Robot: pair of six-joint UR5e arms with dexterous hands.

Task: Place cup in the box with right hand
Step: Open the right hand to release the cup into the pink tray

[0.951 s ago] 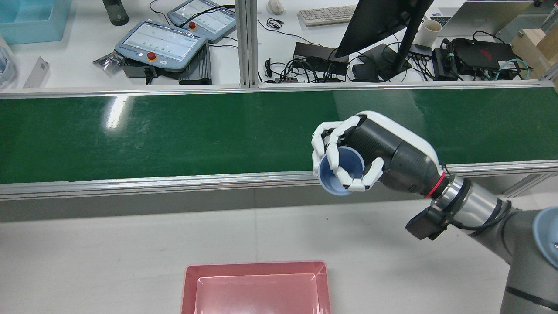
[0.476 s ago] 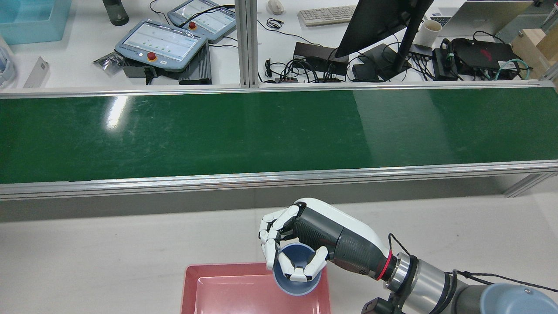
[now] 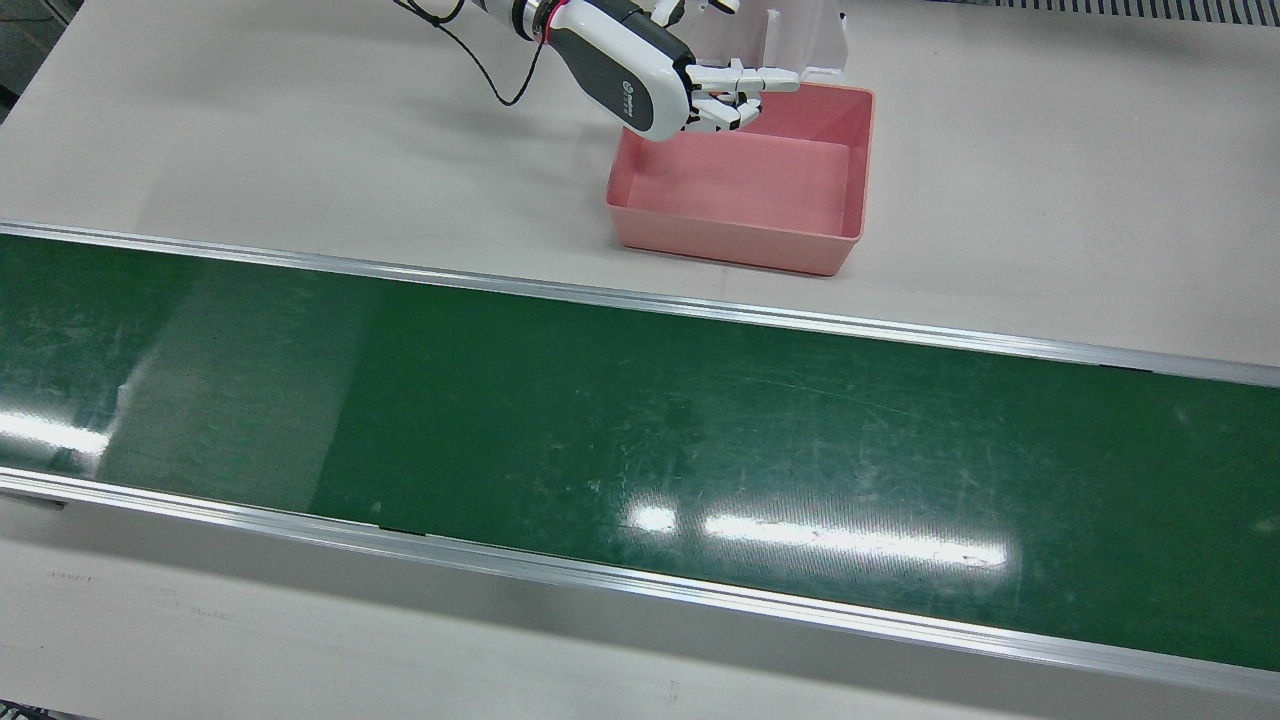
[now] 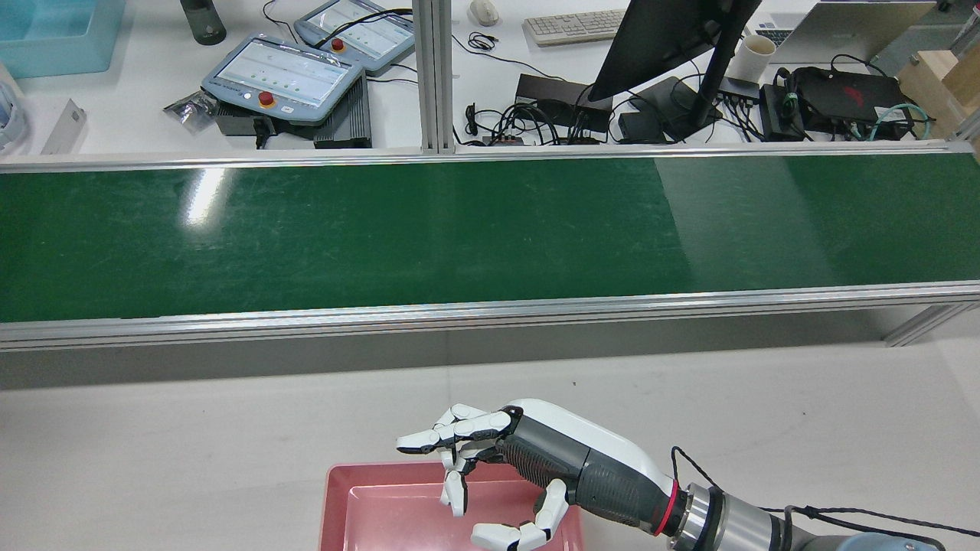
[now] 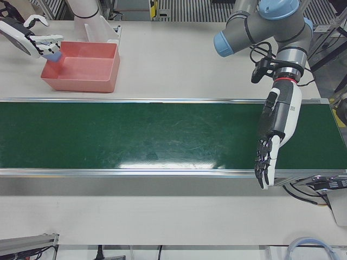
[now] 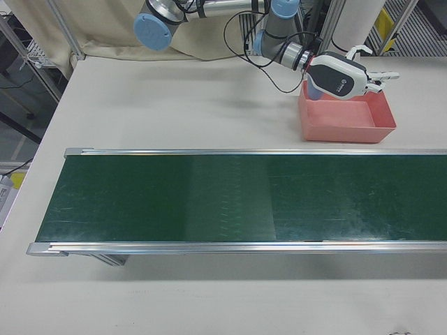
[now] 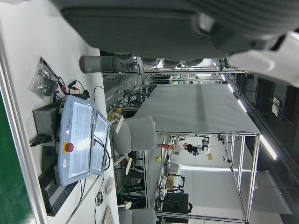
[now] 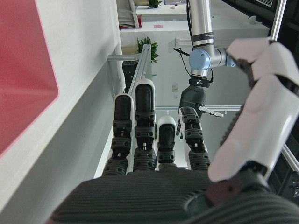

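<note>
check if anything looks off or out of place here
Nothing is spilled or damaged. The right hand is open over the pink box's corner, and the blue cup shows only as a sliver beneath it, so its tilt cannot be judged. The left hand hangs open over the green belt.

A glossy sheen with fine scratches is shown by the dark green conveyor belt [image 3: 640, 440], which is framed by brushed silver metal rails [image 3: 700, 312]. A matt, smooth finish is seen on the off-white table top [image 3: 250, 130]. The shallow pink rectangular plastic box [image 3: 745, 245] is smooth and faintly satin. The right hand [image 4: 498, 459] is clad in glossy white plastic shells over ribbed dark grey, rubber-like material.
</note>
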